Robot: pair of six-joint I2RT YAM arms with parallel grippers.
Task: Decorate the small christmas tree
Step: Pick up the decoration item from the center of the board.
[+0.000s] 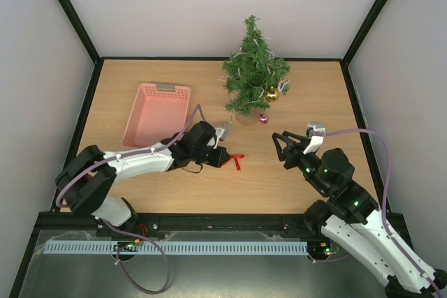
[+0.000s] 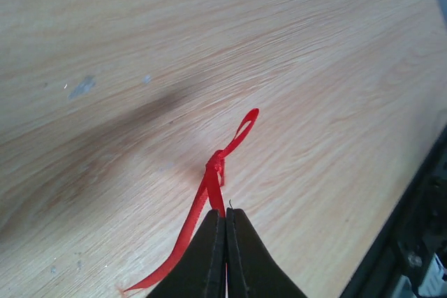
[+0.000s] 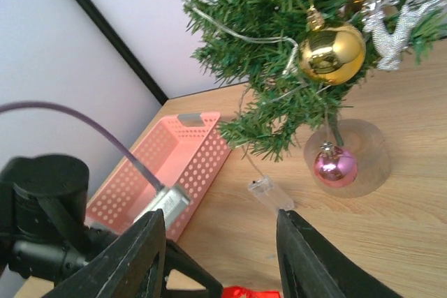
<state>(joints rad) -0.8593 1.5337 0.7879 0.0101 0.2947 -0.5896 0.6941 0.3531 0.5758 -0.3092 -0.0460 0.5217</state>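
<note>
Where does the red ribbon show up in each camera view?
Top external: red ribbon centre, below the small christmas tree.
Left wrist: red ribbon lower centre.
Right wrist: red ribbon at the bottom edge, barely showing.
Shared landmark: wooden table under it.

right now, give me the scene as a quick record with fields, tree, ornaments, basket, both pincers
tree: upright at the far side of the table, partly decorated
gold ball: hanging on a right-hand branch
pink ball: hanging low, by the base
basket: pink, left of the tree
ribbon: red, looped, at the left pincer's tips just above the table
left pincer: shut on the ribbon, near the table's middle
right pincer: open, holding nothing, facing the tree
</note>
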